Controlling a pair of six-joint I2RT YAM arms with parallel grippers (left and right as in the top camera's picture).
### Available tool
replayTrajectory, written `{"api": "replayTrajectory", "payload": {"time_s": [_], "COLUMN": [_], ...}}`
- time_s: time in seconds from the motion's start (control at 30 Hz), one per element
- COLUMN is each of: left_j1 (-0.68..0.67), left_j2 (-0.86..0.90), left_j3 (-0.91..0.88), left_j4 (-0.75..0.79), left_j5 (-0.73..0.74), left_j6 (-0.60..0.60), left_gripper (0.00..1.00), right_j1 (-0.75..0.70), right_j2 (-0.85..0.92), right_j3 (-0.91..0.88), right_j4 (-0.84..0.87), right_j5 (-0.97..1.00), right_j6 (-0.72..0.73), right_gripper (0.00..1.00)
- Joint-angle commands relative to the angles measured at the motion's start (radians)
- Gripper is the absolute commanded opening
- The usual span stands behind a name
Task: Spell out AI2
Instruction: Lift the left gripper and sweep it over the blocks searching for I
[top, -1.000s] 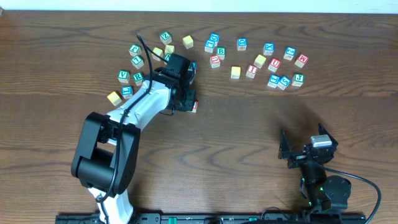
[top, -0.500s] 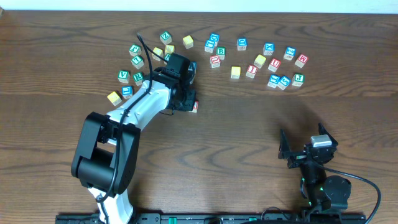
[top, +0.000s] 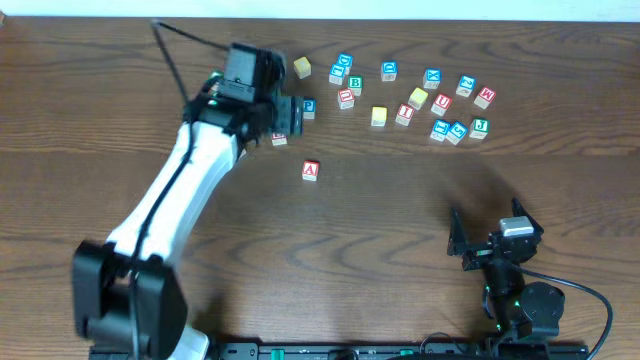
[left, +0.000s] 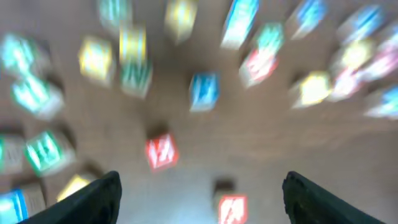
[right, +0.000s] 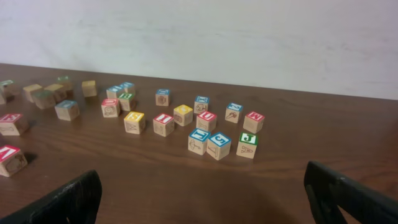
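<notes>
A red-topped A block stands alone on the table, in front of the scattered blocks. My left gripper hangs open up and to the left of it, above the left cluster, with nothing between its fingers. The left wrist view is motion-blurred: my left gripper shows wide jaws, with a red block on the table between them, its letter unreadable. A red I block sits in the right group, and the I block also shows in the right wrist view. My right gripper rests open at the front right.
Many lettered blocks lie scattered along the back of the table, with a denser cluster under the left arm. A green J block and blue blocks stand ahead of my right gripper. A pale wall runs behind.
My left gripper has opened, left the A block on the table, and swung up and back-left over the block cluster. The right arm has not moved.
</notes>
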Motion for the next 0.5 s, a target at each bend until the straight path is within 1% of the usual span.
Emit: {"api": "replayTrajectory", "payload": {"time_s": [0.0,0.13,0.27,0.33,0.4,0.47], "left_j1": [-0.01,-0.03,-0.069,-0.097,-0.126,-0.152], "left_j2": [0.008,0.087,0.206,0.274,0.336,0.38], "left_j3": [0.052,0.195,0.402,0.508,0.584,0.625], "left_j4": [0.019,-0.061,-0.183,-0.231,-0.257,-0.261], "left_j5": [0.046,0.046,0.034,0.003,-0.03,-0.044], "left_j6": [0.005,0.031,0.08,0.098,0.112,0.12], "left_gripper": [0.83,0.84,0.84,0.84,0.84,0.84], "right_j1": [0.004,0.004,0.004,0.004,0.004,0.004], "right_j2": [0.001,0.001,0.001,0.001,0.001,0.001], "right_j3": [-0.004,-0.004,-0.004,-0.004,-0.004,-0.004], "right_j4": [0.0,0.0,0.0,0.0,0.0,0.0], "right_j5": [0.008,0.008,0.008,0.008,0.008,0.008], "right_j6": [-0.006,-0.006,-0.006,-0.006,-0.006,-0.006], "right_gripper": [0.99,0.99,0.99,0.99,0.99,0.99]}}
